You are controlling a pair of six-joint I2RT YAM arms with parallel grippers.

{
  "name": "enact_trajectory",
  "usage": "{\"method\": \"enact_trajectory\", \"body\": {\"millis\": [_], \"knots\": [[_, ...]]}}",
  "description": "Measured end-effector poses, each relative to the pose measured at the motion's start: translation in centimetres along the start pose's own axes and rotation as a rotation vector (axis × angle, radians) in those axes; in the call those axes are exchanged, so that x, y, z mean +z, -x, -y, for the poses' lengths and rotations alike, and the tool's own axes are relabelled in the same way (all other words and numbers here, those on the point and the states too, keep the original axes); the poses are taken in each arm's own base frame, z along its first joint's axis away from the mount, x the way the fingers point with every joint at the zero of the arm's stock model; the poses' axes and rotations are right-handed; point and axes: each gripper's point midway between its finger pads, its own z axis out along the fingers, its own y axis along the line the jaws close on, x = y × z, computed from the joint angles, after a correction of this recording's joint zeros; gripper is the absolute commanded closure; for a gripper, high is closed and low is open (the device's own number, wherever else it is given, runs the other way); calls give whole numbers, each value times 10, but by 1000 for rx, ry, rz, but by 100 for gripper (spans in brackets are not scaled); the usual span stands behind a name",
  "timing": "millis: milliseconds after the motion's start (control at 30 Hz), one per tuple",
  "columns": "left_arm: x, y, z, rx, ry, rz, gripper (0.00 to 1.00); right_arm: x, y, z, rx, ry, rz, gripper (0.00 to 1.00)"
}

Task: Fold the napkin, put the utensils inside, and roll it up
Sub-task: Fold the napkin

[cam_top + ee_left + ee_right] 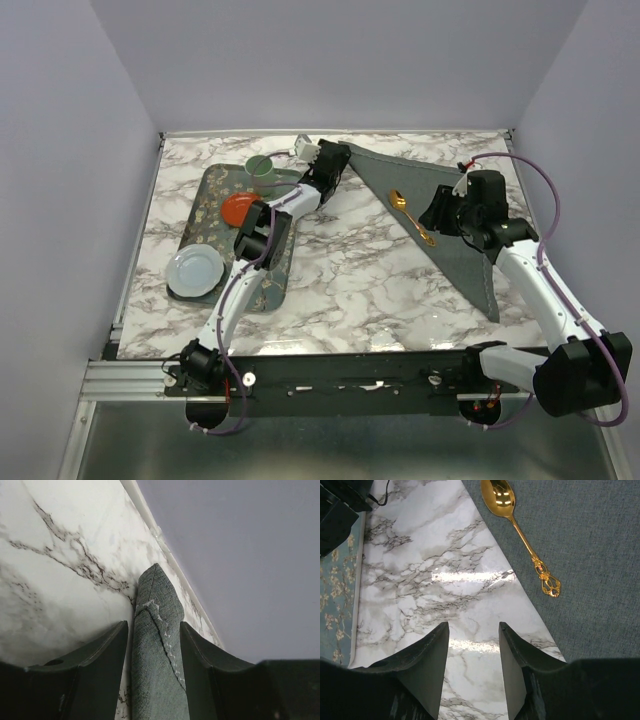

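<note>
The dark grey napkin (455,225) lies folded into a long triangle on the right half of the table. A gold spoon (412,216) rests on it near its left edge; no other utensil shows. My left gripper (333,157) is open at the napkin's far corner. In the left wrist view that bunched corner (157,645) lies between the open fingers of my left gripper (154,626). My right gripper (436,212) is open and empty, hovering beside the spoon's handle. In the right wrist view my right gripper (472,627) is over bare marble, with the spoon (520,530) and napkin (590,555) ahead on the right.
A green floral tray (272,285) at the left holds a green cup (262,167), a red bowl (237,208) and a white plate (194,272). The tray's edge shows in the right wrist view (340,605). The back wall runs just behind the napkin's far corner.
</note>
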Motion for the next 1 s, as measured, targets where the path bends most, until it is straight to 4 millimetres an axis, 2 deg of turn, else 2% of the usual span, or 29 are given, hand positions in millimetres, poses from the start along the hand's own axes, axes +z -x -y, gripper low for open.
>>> {"method": "enact_trajectory", "body": {"millis": [200,300,433,700,733,900,1000], "knots": [[7,-1,2,-53,-19,0,50,1,0,0,1,1,3,47],[9,-1,1,-64,-22,-4,56,1,0,0,1,1,4,47],[10,-3,-3,-66,-16,-8,69,-1,2,-1,-1,4,11,47],[11,-3,-6,-65,-11,-8,84,-6,5,-3,-3,11,30,47],[11,-3,-6,-59,-13,-7,88,-6,5,-3,-3,11,30,47],[8,-2,-15,-16,-19,-4,92,-6,3,-2,-2,10,25,47],[-2,4,-20,14,-14,-2,92,-5,0,-1,-1,8,17,47]]}}
